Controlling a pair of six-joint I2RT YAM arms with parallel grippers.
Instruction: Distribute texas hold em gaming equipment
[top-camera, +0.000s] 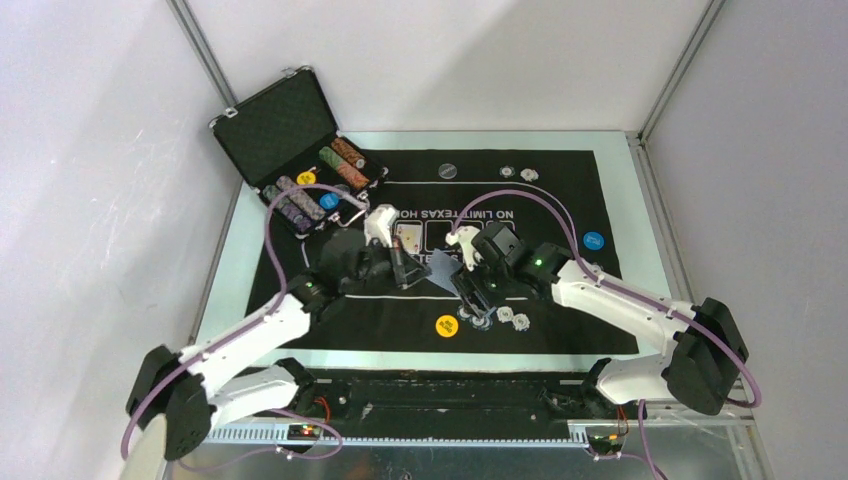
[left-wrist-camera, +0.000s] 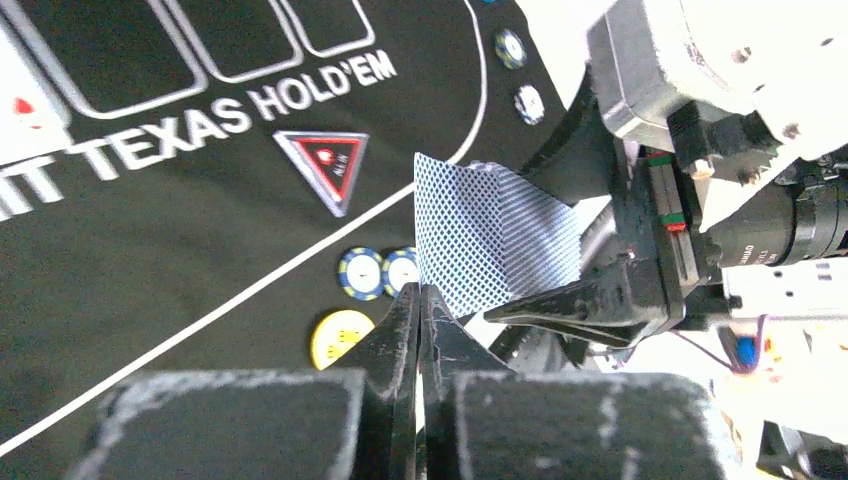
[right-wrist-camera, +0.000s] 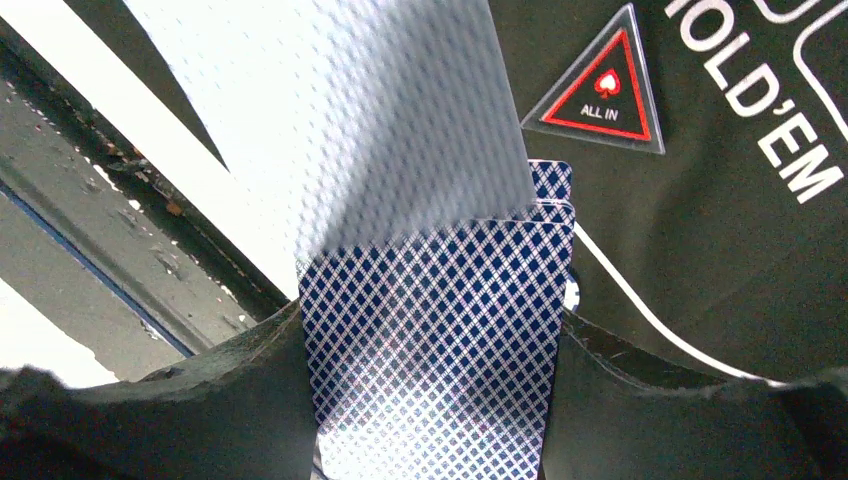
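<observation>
1. Covering most of the table (top-camera: 560, 141), a black mat (top-camera: 600, 310) with white lettering lies flat. An open case (top-camera: 275, 125) sits at its far-left corner, lid raised.
2. Clamped on a deck (right-wrist-camera: 440, 300) of blue-backed cards, the right gripper (right-wrist-camera: 430, 350) hangs over the near middle of the mat, with one finger on each long side.
3. Pinching one corner of the top card (left-wrist-camera: 490, 230), the left gripper (left-wrist-camera: 418, 300) has its jaws pressed fully together. The card fans off the deck toward it.
4. Discs on the mat: a yellow disc (top-camera: 446, 325) near the near edge, a blue disc (top-camera: 593, 240) well apart at the right side, and a black disc (top-camera: 448, 171) by the far edge.
5. One red-black triangle marker (left-wrist-camera: 325, 165) lies flat beside the lettering.
6. Small chips (left-wrist-camera: 360, 272) lie just beside the yellow disc – two more sit near the far edge.
</observation>
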